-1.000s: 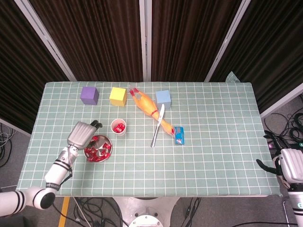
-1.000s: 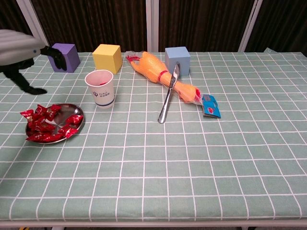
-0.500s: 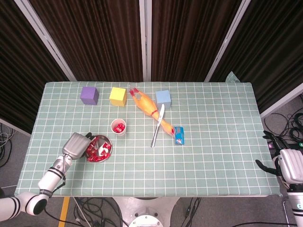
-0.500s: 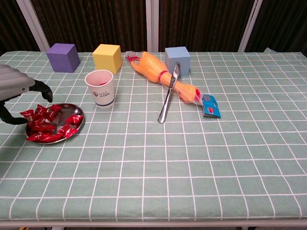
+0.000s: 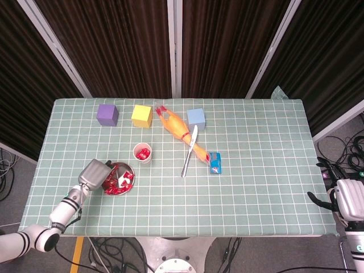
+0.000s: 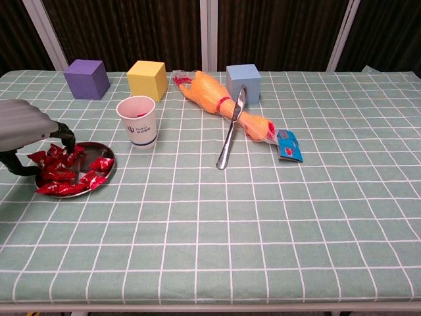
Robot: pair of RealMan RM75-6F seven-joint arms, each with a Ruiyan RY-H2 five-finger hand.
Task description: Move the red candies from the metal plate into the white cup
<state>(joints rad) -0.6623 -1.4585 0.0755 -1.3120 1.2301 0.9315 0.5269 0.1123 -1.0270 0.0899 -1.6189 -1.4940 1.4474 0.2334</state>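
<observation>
White cup (image 6: pixel 138 122) has blue logo, print too small to read.

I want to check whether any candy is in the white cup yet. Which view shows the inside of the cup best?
The head view: it looks down into the white cup, where red candies show inside. The chest view sees the cup from the side, showing its outer wall and rim, with only a sliver of red inside.
</observation>
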